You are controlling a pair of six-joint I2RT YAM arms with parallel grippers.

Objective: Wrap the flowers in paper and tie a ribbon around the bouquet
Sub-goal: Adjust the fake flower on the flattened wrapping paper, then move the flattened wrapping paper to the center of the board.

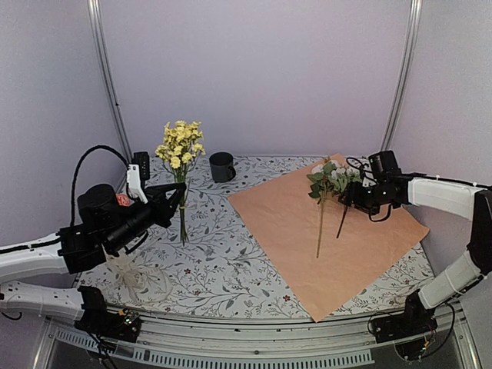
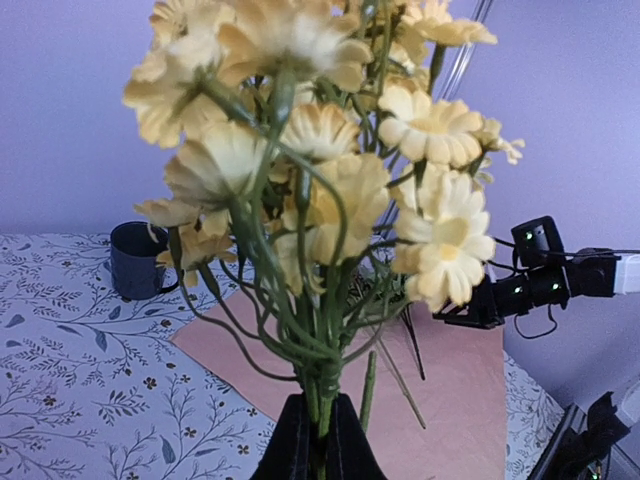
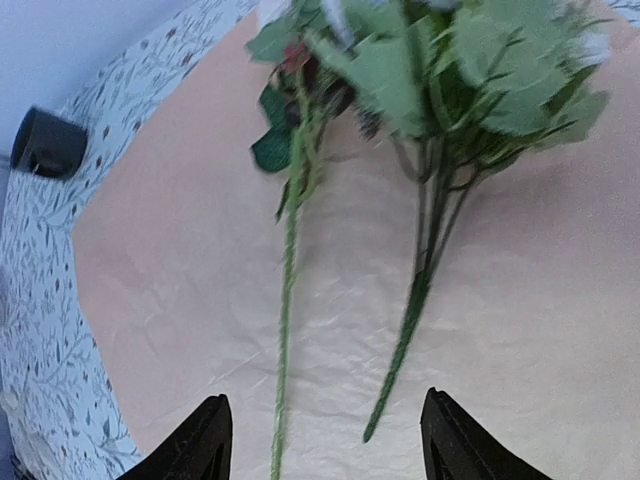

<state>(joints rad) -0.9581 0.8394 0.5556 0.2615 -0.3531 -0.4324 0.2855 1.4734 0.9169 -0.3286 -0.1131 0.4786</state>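
At frame left, the left gripper (image 1: pixel 175 204) is pinching the yellow flowers (image 1: pixel 180 144) upright by their thin, probably bendy stems. At right, the right gripper (image 3: pixel 325 440) is gaping over roses (image 1: pixel 330 178) lying on the paper (image 1: pixel 369 238).

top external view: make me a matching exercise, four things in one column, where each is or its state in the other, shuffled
Things
1. yellow flowers
2. roses
3. mug
4. right end effector

Places or states
a. open, above the paper
b. lying flat on the peach sheet
c. upright, stems clamped in the left end effector
d. standing on the patterned tablecloth, off the paper

Pairs: 1-c, 2-b, 3-d, 4-a
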